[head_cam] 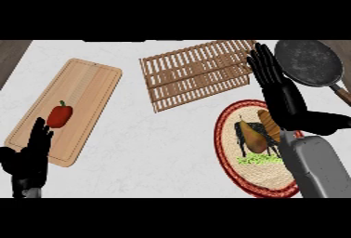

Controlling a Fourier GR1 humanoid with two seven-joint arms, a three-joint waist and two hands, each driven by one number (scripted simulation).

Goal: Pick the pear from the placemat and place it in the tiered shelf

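A brownish-green pear (253,135) lies on a round placemat (241,174) with a red rim and a cow picture, at the right of the counter. A slatted wooden tiered shelf (194,73) lies at the top middle. My right hand (280,96) hovers over the placemat's upper right edge, fingers straight and pointing up toward the shelf's right end, open and holding nothing. It stands just right of the pear, apart from it. My left hand (30,158) rests open at the lower left, fingers up.
A wooden cutting board (86,90) at the left carries a red bell pepper (60,115). A dark frying pan (309,62) with a brown handle sits at the top right, close to my right hand.
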